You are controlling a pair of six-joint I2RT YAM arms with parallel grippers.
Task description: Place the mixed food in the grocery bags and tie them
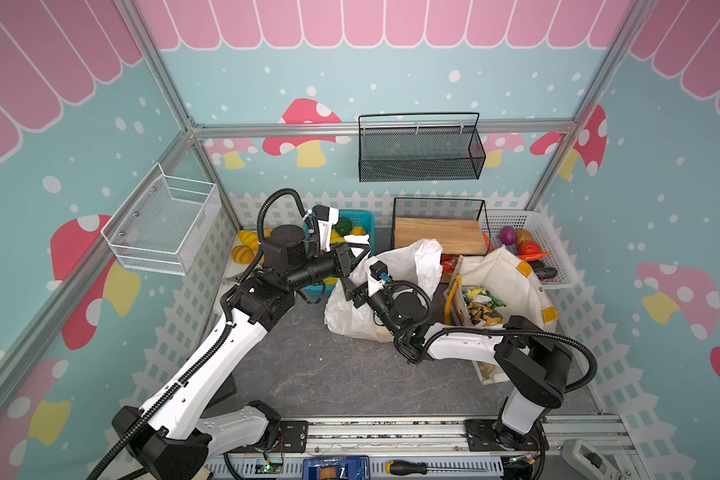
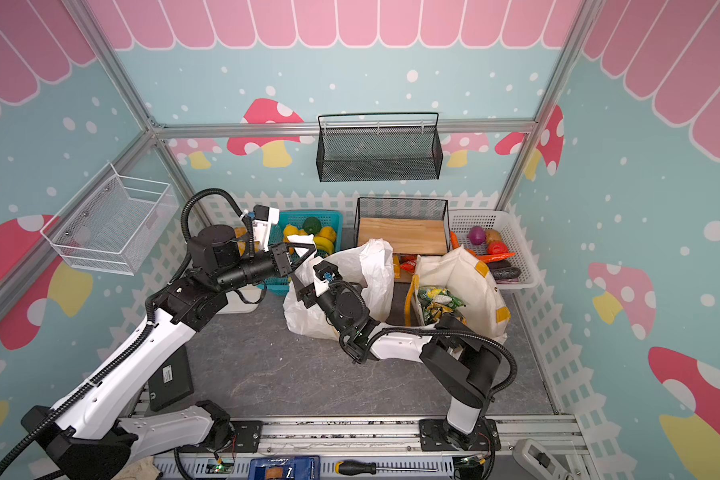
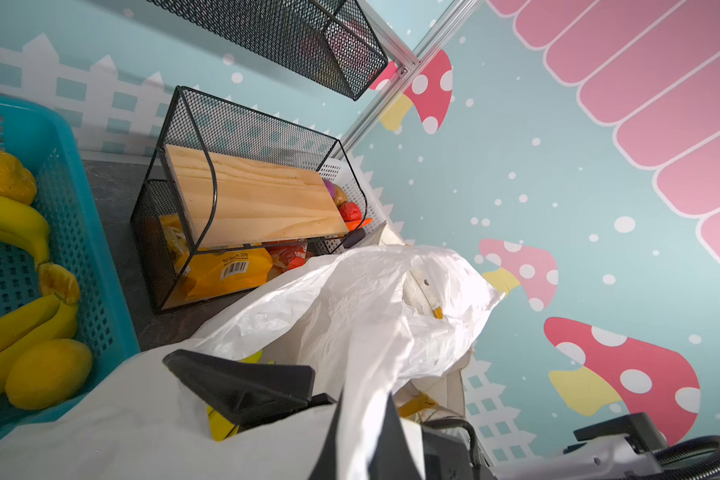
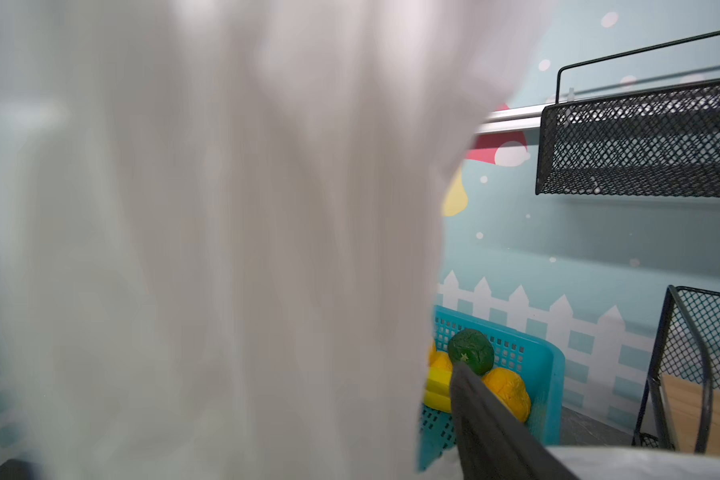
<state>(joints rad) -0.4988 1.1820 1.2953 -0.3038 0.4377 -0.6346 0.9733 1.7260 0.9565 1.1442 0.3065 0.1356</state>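
Barcode packet (image 3: pixel 225 272), one, only by left wrist; two bags (image 1: pixel 512 270) above; left gripper (image 1: pixel 362 249) tight on white bag (image 1: pixel 412 262), right gripper (image 1: pixel 350 293) fingers maybe apart.

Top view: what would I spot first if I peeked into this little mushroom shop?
You'd spot the crinkly white plastic bag first, puffed up in the middle of the table. The left gripper pinches one of its handles, right beside the teal basket. To the bag's right, a cream canvas tote stands open with green and yellow snack packets inside.
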